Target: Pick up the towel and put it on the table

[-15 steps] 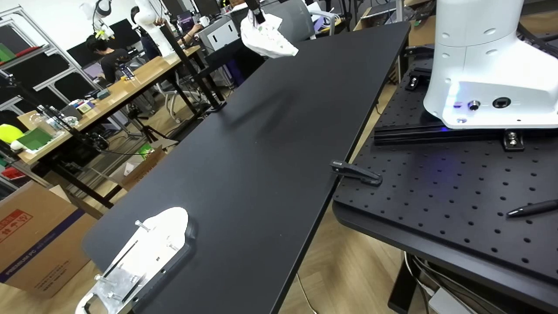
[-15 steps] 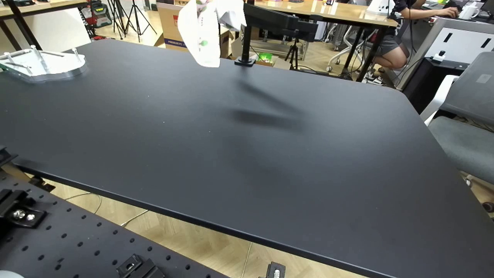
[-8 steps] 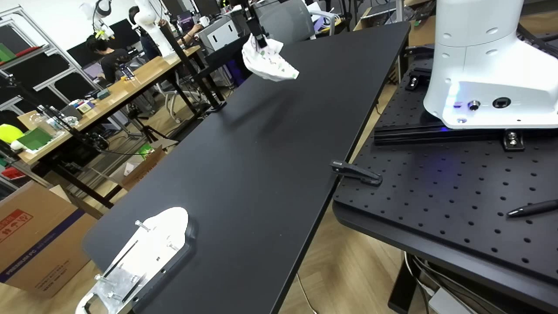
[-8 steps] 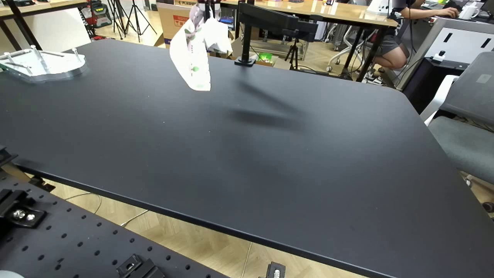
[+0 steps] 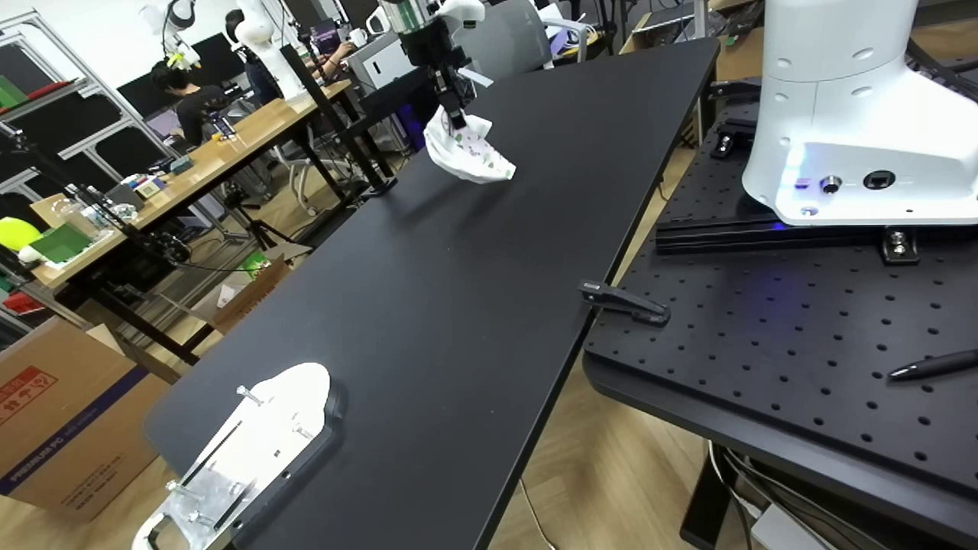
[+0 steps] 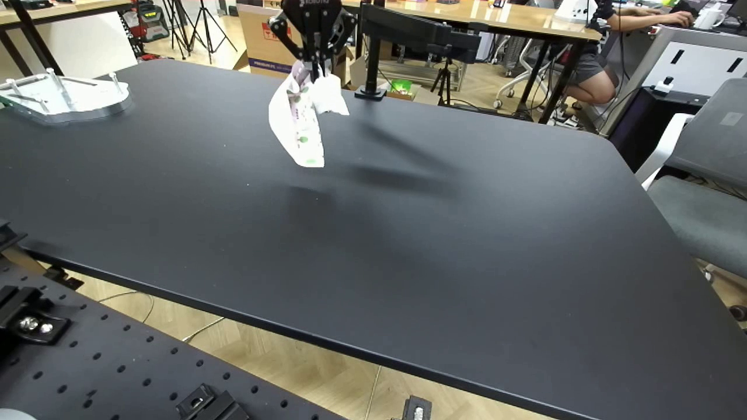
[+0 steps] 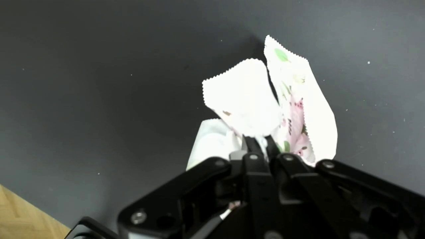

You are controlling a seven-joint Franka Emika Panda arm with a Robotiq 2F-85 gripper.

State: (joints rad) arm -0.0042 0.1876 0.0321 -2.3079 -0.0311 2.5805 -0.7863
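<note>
The towel is white with pink and green prints and hangs bunched from my gripper. It also shows in an exterior view and in the wrist view. My gripper is shut on a fold of it; the fingertips show in an exterior view and in the wrist view. The towel's lower corner hangs above the black table, with a faint shadow on the tabletop beneath it. Part of the towel is hidden behind the fingers in the wrist view.
A white plate with metal posts lies at one end of the table and shows in an exterior view. A black monitor arm is clamped at the far edge. A black clip sits at the near edge. A chair stands beyond one end.
My gripper and the towel have moved down toward the table. More of the gripper and wrist has come into both exterior views. The towel has stayed held throughout.
</note>
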